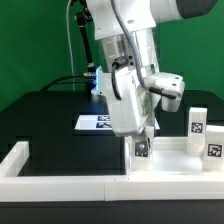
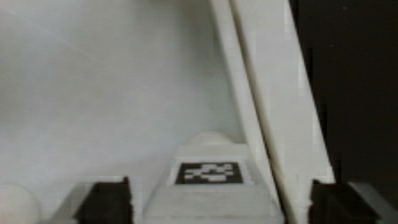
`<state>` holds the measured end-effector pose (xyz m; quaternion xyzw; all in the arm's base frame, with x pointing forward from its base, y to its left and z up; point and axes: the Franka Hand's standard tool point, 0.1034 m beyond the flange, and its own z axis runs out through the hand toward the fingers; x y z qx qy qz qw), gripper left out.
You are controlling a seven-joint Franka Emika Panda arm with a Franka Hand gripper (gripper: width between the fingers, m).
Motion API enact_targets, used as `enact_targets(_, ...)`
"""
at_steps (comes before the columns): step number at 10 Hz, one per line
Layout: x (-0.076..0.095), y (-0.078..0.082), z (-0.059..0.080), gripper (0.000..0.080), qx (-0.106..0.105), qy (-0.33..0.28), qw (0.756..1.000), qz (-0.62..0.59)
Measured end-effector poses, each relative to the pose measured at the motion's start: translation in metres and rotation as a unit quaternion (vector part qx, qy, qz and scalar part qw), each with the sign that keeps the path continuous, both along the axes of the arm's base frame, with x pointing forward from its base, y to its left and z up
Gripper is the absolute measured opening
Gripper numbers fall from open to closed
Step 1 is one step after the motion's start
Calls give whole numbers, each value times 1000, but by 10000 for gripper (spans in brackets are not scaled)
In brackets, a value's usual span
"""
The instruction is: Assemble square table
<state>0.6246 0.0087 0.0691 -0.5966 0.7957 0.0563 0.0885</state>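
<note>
The square table top (image 1: 170,155) lies on the black worktop (image 1: 50,120) toward the exterior view's right, a white tray-like piece with a raised rim, pressed against the long white wall bar (image 1: 110,185) along the near edge. In the wrist view the top (image 2: 107,90) fills most of the picture as a pale flat surface, its raised rim (image 2: 267,100) running as a long ridge beside the dark worktop (image 2: 365,80).

A short white leg (image 1: 142,148) with a black-and-white tag stands upright at the top's corner nearest the middle of the scene. In the wrist view this leg (image 2: 212,168) sits between the two fingers, tag facing the camera. Two more tagged legs (image 1: 198,122) (image 1: 214,141) stand upright at the far right side of the top.

The pincer (image 1: 143,140) hangs straight over the near leg. Its dark fingers (image 2: 107,200) stand either side of the leg with a visible gap on each side, so the jaws are apart and grip nothing.

Behind the arm, the marker board (image 1: 92,123) lies flat on the worktop.
</note>
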Motion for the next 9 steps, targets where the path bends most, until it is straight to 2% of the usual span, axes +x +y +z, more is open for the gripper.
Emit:
enact_targets(1, 0, 0, 0, 612, 0, 0, 1000, 0)
enact_targets(2, 1, 2, 3, 612, 1, -2, 1000, 3)
enact_targets(3, 1, 7, 18, 643, 3, -10, 1000, 11)
enact_targets(5, -3, 14, 54, 648, 11, -28, 999, 12)
enact_targets(6, 1, 14, 75, 649, 15, -43, 999, 11)
enact_targets(9, -1, 15, 74, 649, 19, -34, 999, 15)
